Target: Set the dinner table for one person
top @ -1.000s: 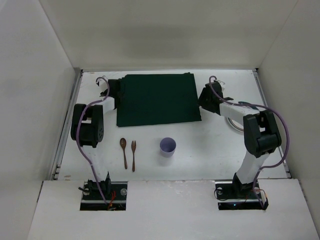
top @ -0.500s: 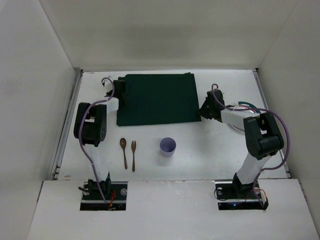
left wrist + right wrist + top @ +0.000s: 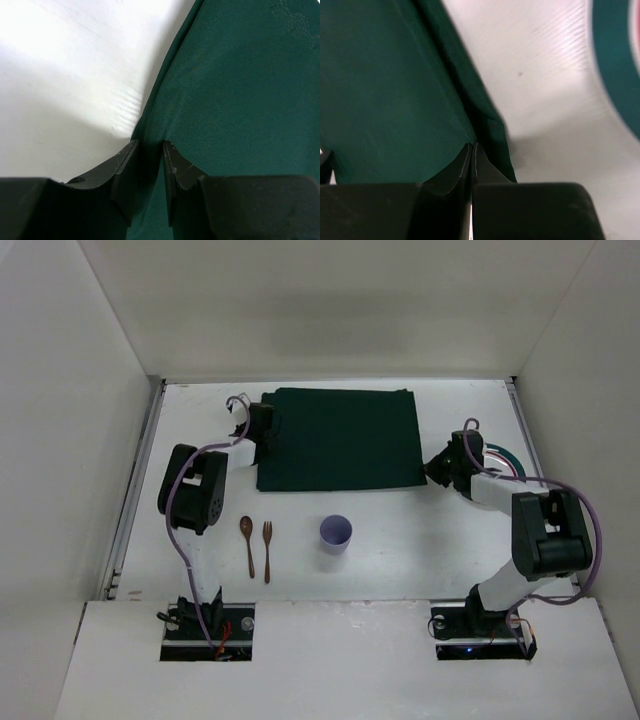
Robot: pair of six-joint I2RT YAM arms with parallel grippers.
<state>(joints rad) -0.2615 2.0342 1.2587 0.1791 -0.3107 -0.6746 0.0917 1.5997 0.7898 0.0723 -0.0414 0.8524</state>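
The dark green placemat (image 3: 340, 440) lies flat at the back middle of the white dinner table (image 3: 400, 550). My left gripper (image 3: 268, 430) sits at its left edge. In the left wrist view the gripper (image 3: 150, 145) is shut on a raised fold of the placemat (image 3: 235, 90) beside bare table (image 3: 75, 75). My right gripper (image 3: 432, 468) is at the mat's near right corner. In the right wrist view this gripper (image 3: 471, 146) is pinched shut on the placemat's (image 3: 385, 90) hem.
A brown spoon (image 3: 247, 543) and fork (image 3: 267, 548) lie side by side at the near left. A lilac cup (image 3: 336, 533) stands in the near middle. A teal-rimmed plate (image 3: 505, 462) (image 3: 615, 75) lies at the right, partly under the right arm. White walls enclose the table.
The right gripper closed on the placemat's right edge. Both grippers and the placemat have shifted to the right, uncovering more of the plate.
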